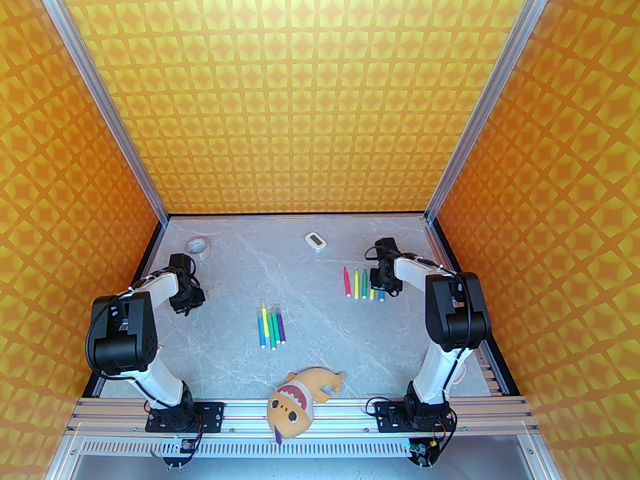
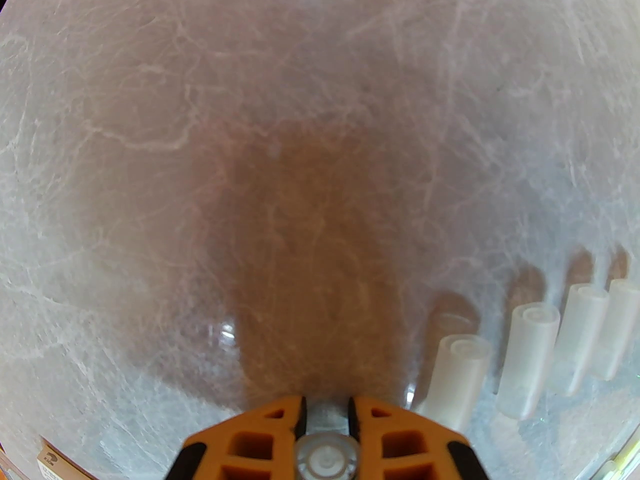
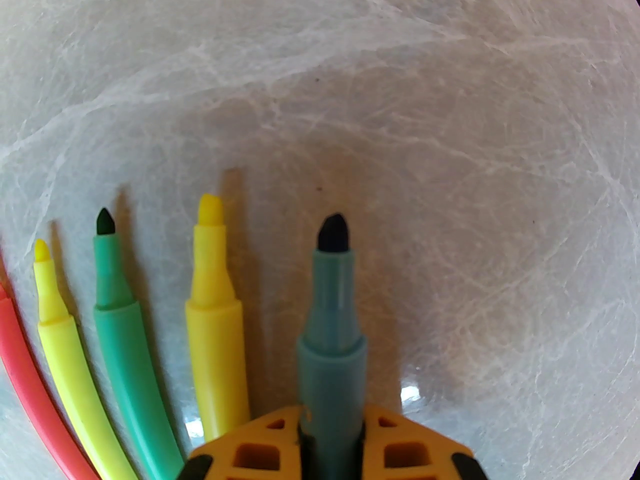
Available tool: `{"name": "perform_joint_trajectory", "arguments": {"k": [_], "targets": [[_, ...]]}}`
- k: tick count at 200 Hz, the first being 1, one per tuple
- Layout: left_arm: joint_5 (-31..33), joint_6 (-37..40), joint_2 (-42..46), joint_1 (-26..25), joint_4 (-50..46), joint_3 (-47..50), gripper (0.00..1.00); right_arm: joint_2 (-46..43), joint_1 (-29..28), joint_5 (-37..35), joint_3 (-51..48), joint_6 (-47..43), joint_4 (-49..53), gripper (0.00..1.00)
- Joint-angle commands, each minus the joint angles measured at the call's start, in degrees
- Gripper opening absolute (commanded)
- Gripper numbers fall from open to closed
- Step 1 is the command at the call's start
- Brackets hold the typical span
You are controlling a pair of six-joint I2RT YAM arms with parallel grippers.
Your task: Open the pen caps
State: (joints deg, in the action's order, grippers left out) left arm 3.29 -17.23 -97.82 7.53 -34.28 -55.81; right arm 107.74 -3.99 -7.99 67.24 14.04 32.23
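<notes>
My left gripper (image 2: pixel 326 408) is shut on a pale translucent pen cap (image 2: pixel 325 460), seen end-on between the orange fingers, low over the table. Just to its right, several loose caps (image 2: pixel 530 358) lie side by side; in the top view they sit at the table's left (image 1: pixel 216 292). My right gripper (image 3: pixel 332 420) is shut on the barrel of a blue pen (image 3: pixel 332 318) whose dark tip is bare. It lies at the right end of a row of uncapped pens: yellow (image 3: pixel 215 328), green (image 3: pixel 125 338), yellow-green (image 3: pixel 70 368) and pink (image 3: pixel 25 368). Several pens (image 1: pixel 270 325) with pale caps on lie mid-table.
A tape roll (image 1: pixel 197 244) sits at the back left and a small white timer (image 1: pixel 315 240) at the back middle. A plush fish toy (image 1: pixel 300 398) lies over the near rail between the arm bases. Orange patterned walls enclose the grey marble table (image 1: pixel 320 358).
</notes>
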Motion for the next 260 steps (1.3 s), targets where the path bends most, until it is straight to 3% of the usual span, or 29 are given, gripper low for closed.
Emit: {"name": "perform_joint_trajectory", "arguments": {"k": [1, 23, 162, 260], "targets": [[-3.8, 1.2, -1.4, 0.4, 0.5, -0.5, 0.11, 1.0, 0.3, 1.4, 1.3, -0.5, 1.5, 0.13], [-5.2, 1.4, -1.5, 0.3, 1.0, -0.5, 0.18, 1.1, 0.3, 1.4, 1.3, -0.5, 1.7, 0.13], [-7.2, 1.6, -0.4, 0.4, 1.2, -0.3, 0.25, 0.1, 0.3, 1.3, 0.8, -0.5, 2.5, 0.23], [-8.5, 1.1, 5.4, 0.3, 1.4, 0.6, 0.29, -6.5, 0.3, 3.7, 0.0, -1.4, 4.8, 0.29]]}}
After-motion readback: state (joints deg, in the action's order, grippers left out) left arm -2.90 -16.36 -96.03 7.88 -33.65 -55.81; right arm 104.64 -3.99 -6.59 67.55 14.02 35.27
